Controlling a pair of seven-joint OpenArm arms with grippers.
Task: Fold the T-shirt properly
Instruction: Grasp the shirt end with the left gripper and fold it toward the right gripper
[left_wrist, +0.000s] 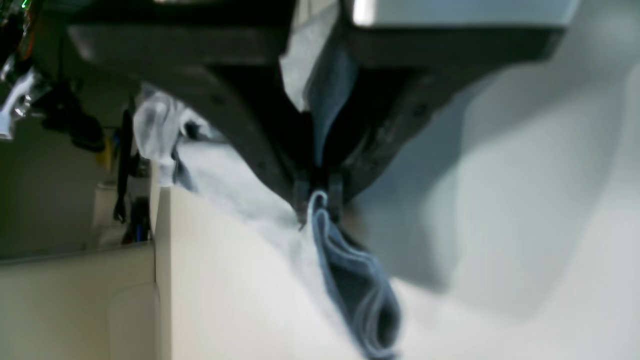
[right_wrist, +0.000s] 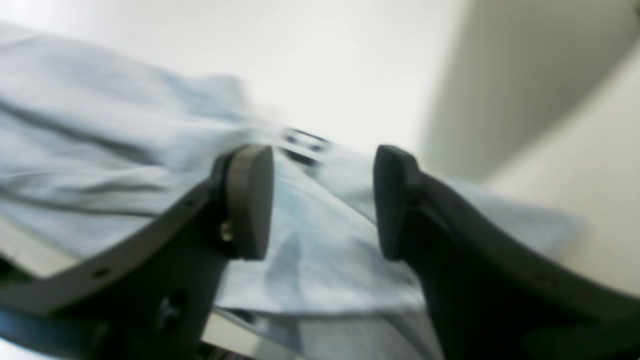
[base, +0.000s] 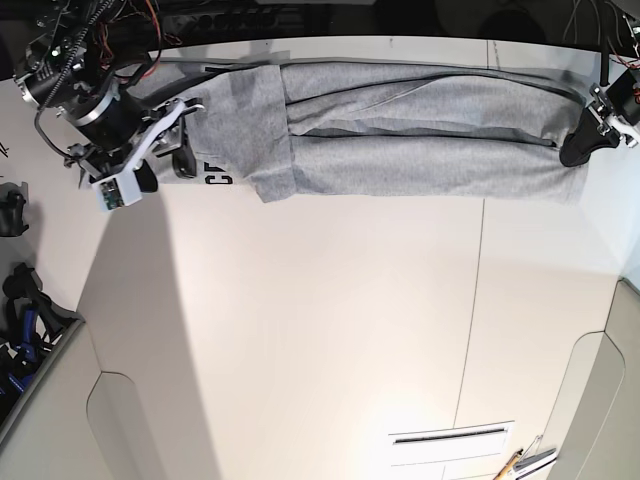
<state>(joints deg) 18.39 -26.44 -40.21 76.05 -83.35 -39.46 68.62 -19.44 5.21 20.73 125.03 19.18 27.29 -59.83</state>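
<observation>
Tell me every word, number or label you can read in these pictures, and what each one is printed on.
"CF": black block capitals on the T-shirt, at its folded edge in the base view; the rest of the print is folded out of sight.
Dark marks on the cloth in the right wrist view: too blurred to read.
Left wrist view: no text visible.
Nothing else readable on the table or arms.

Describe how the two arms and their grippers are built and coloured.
Both grippers carry matte black curved fingers. The right gripper has rounded flat pads; its arm shows white brackets, black housings and loose red and black cables. The left gripper narrows to slim tips beneath a white bracket.
</observation>
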